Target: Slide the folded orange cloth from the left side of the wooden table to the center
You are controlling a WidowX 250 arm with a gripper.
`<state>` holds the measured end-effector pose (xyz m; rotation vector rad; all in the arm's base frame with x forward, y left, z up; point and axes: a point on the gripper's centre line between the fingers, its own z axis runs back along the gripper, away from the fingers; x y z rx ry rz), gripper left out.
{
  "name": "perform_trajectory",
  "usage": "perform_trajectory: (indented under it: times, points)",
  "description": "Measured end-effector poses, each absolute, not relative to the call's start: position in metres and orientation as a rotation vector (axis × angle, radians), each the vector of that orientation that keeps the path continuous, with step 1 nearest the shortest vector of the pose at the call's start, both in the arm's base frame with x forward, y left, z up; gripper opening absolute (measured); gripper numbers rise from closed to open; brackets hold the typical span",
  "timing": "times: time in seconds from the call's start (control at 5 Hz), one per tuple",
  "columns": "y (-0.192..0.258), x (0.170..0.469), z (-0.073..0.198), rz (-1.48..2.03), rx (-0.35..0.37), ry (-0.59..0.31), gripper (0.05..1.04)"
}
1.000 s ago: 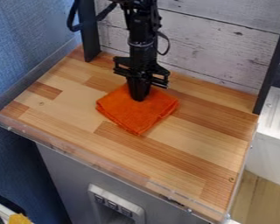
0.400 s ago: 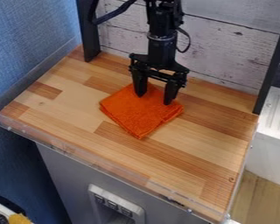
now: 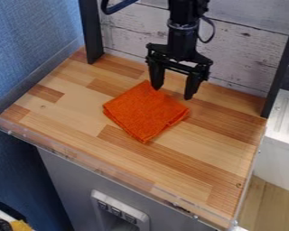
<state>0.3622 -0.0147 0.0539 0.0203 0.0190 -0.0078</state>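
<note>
1. Camera view: the gripper (image 3: 173,93) hung open and unloaded by the far corner of the orange cloth (image 3: 146,111), which lay folded on the wooden counter (image 3: 72,106).
2. Same view: clearing that corner before any sideways move seemed wise.

Black two-finger gripper (image 3: 173,93), fingers spread, at far corner of folded orange cloth (image 3: 146,111), cloth flat on wood-block tabletop (image 3: 74,115), whitewashed plank wall (image 3: 243,54) behind, blue textured wall (image 3: 29,40) at image left.
</note>
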Motion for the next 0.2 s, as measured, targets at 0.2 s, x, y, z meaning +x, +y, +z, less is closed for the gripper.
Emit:
perform_trajectory:
  times: [0.2]
  points:
    - [-0.0244, 0.3635, 0.0720, -0.005, 0.020, -0.029, 0.999]
